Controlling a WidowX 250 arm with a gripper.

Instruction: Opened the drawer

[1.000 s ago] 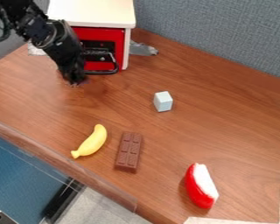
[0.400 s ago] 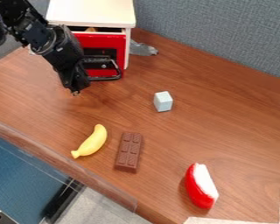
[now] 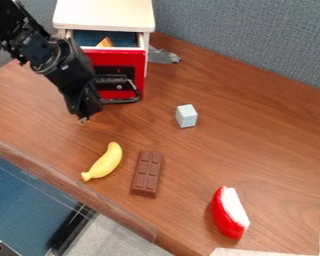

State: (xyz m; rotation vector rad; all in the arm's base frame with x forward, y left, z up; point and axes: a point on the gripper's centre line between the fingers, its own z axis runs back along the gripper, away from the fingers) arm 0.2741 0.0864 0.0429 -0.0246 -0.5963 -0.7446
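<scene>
The red-fronted drawer (image 3: 117, 59) under the white cabinet top (image 3: 104, 14) has slid further out towards me, baring its blue inside and an orange piece (image 3: 106, 42). The black gripper (image 3: 84, 119) has come forward too, beside the drawer's handle (image 3: 126, 101); whether it is closed or spread, I can't tell. The opening looks well along, perhaps nearly done.

On the table (image 3: 256, 130), find the cabinet (image 3: 102, 15) back left, before the partition (image 3: 243, 35), with a small piece (image 3: 106, 42) in the drawer (image 3: 134, 65). See the block (image 3: 186, 116) mid-table, the banana (image 3: 106, 161) front left, the chocolate bar (image 3: 147, 173) just right of it, the fruit slice (image 3: 230, 212) farther right and forward.
</scene>
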